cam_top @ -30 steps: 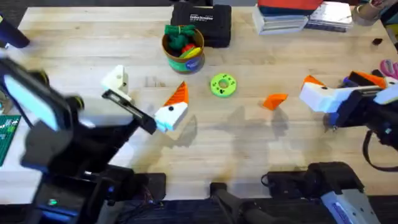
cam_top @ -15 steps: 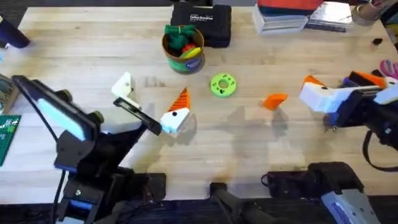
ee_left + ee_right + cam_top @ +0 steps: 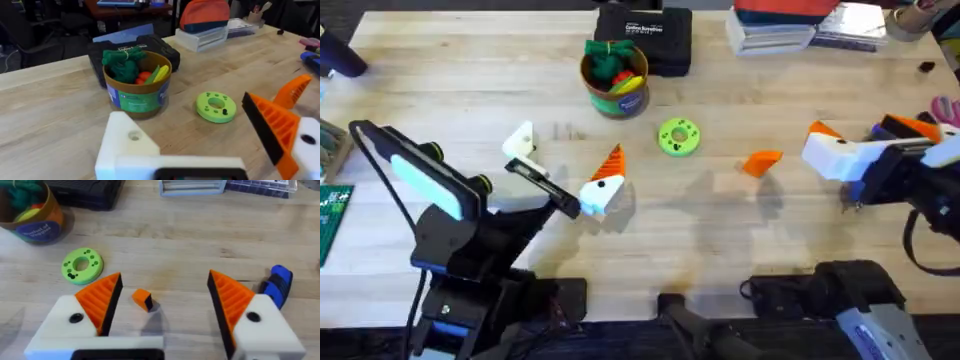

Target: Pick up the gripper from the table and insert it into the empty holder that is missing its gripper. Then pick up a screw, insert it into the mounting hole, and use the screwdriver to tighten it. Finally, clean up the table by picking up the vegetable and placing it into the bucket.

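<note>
the left gripper (image 3: 570, 180) stands wide, holding nothing, one finger orange-tipped (image 3: 280, 132), the other a bare white holder (image 3: 131, 145). the loose orange finger piece lies on the table, right of the green ring. the right gripper (image 3: 165, 297) is also spread wide, that piece just ahead of it.
</note>
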Controlling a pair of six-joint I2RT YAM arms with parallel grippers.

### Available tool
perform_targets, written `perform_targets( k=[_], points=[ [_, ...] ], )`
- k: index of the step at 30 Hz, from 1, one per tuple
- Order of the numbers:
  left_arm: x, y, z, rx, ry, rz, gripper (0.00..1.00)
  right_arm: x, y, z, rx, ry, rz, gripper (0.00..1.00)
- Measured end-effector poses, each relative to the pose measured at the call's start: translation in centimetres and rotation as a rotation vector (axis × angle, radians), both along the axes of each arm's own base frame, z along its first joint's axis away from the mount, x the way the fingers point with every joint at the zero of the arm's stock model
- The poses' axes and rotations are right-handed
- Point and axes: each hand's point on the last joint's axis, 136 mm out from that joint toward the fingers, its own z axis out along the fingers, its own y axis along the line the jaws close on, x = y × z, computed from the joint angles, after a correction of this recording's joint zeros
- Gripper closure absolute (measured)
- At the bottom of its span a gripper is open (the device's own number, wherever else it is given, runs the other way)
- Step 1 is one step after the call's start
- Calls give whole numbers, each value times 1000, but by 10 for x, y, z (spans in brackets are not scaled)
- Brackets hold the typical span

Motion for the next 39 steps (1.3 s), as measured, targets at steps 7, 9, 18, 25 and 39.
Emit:
perform_targets(
  k=[7, 9, 18, 25, 39],
  points=[
    [0, 0, 0, 0, 0, 0, 15, 0, 0, 0, 0, 0, 0, 7],
    [0, 0, 0, 0, 0, 0, 15, 0, 0, 0, 0, 0, 0, 7],
    [-12, -17, 1, -7, -1, -120, 15, 0, 0, 0, 0, 0, 0, 7],
    [-55, -53, 1, -26, 12, -451, 15, -2, 0, -3, 4, 15, -2, 9],
    [-79, -65, 1, -35, 20, -602, 16, -16, 24, -46, -33, 340, 187, 7]
  ],
)
